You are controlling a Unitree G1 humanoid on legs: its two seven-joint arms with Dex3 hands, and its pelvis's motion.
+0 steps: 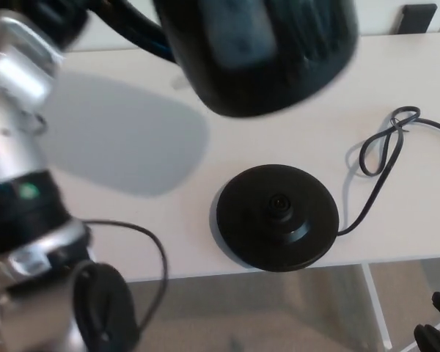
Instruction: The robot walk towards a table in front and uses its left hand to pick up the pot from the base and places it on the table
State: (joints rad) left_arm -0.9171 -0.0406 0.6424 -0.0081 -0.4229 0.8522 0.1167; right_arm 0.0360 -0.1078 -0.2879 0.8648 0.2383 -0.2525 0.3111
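The black pot (264, 51) hangs in the air close to the camera, blurred, above the far part of the white table (117, 220). Its handle curves off to the upper left, where my left hand (62, 18) is shut on it at the end of the silver forearm (15, 110). The round black base (279, 216) lies bare on the table near the front edge, below and slightly right of the pot, its centre connector showing. Only a dark tip of my right hand (436, 330) shows at the bottom right corner, below the table edge.
The base's black cord (381, 158) loops across the table to the right and runs off the right edge. The pot's shadow (125, 139) falls on the table's left part. A white table leg (374, 301) and floor lie below the front edge.
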